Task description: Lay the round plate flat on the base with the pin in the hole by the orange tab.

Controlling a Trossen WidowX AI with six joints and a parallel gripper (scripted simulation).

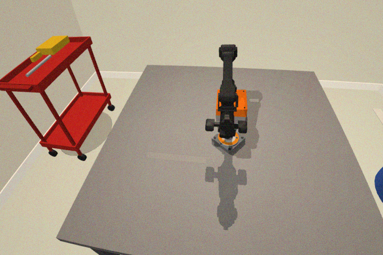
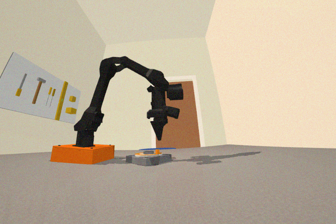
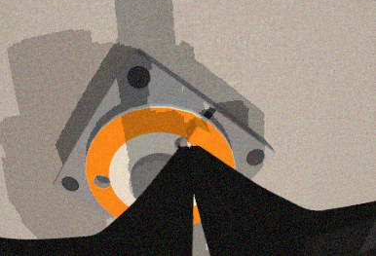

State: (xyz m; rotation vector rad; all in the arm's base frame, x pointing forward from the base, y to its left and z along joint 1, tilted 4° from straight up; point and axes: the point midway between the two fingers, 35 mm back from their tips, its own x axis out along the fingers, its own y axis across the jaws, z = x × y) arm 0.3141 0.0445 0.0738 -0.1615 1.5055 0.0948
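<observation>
1. Exterior view shows the pincer (image 2: 158, 138) hanging above the base, pointing straight down, with clear air between its tip and the plate.
2. Its two fingers are clenched together to a single point and they grasp nothing.
3. From the wrist view the closed fingers cover the near part of the plate, and only a thin slit is seen between them.
4. The round plate (image 3: 103, 150) is an orange ring with a pale inner zone, and it lies on the base, under the pincer.
5. A small hole (image 3: 102, 182) shows in the orange ring on the left side of the plate, and a small grey knob (image 3: 181, 143) stands at the ring just beside the tip of the pincer.
6. Whether the plate lies flat on the base I cannot tell from these views.
7. The base (image 3: 138, 76) is a grey square block with a dark hole in each visible corner, and it rests on the table (image 1: 160, 172).
8. In the top view the base (image 1: 240, 141) is just in front of the orange mount (image 1: 243, 103) of the arm.
9. A red cart (image 1: 76, 114) stands on the floor, well apart from the base, to the left of the table.
10. A tool board (image 2: 33, 94) hangs on the wall behind the arm.
</observation>
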